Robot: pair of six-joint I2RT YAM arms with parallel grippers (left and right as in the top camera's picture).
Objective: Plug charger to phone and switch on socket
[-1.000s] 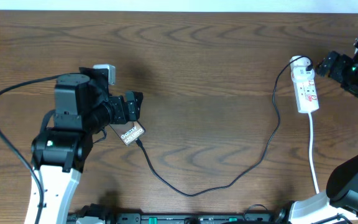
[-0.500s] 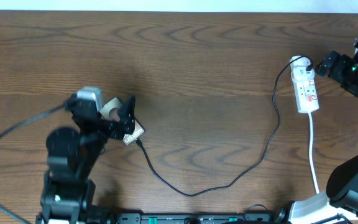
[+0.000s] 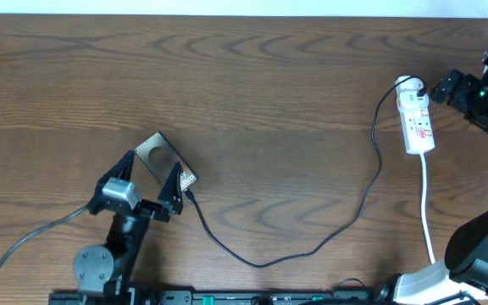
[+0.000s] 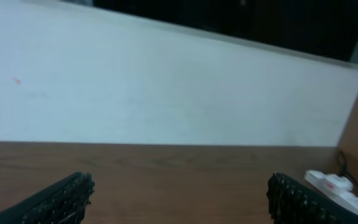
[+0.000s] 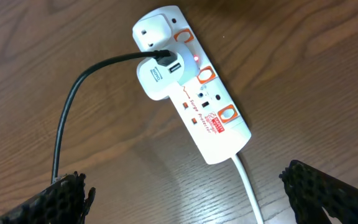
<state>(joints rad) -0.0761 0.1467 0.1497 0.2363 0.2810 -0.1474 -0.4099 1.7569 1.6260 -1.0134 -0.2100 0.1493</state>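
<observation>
On worktop, right edge: white oblong power strip (image 3: 417, 120) w/ red-ringed switches (image 5: 206, 76). Its white lead (image 3: 426, 203) runs toward the near edge, and a white adapter (image 5: 157, 78) is plugged in near the far end.
Strip long axis: far-to-near on overhead, slight tilt. Diagonal in right wrist view, upper left to lower right.
Right jaws: wide apart, empty. Fingertips (image 5: 67, 194) sit at the bottom corners of the wrist view, w/ the strip ahead of & between them, not touching.
Strip vs right jaws: near, on their left in overhead. Switch side faces the right arm (image 3: 481, 95).
Phone: flat dark rectangular smartphone (image 3: 158, 155) w/ glossy screen, left-centre of worktop. Long axis diagonal, w/ the white-text end toward near-right.
Left jaws: wide, empty. Overhead shows them either side of the phone's near half, but they are well above it. Left wrist view shows wall, worktop & the strip at right, no phone.
Charger: long thin black cable (image 3: 261, 264). Its tip meets the phone's near-right end & looks seated, though a finger partly hides it. Other end goes into the adapter.
Nearer arm: right arm for the strip. Left arm is well apart from it.
Step judged: phone end prob. done, socket switch next.
Switch state: small red glow by the middle switch, maybe live. Can't tell for sure.
Next move needs: right jaws narrowed, one tip brought down on a switch, coming in across the strip's short axis.
</observation>
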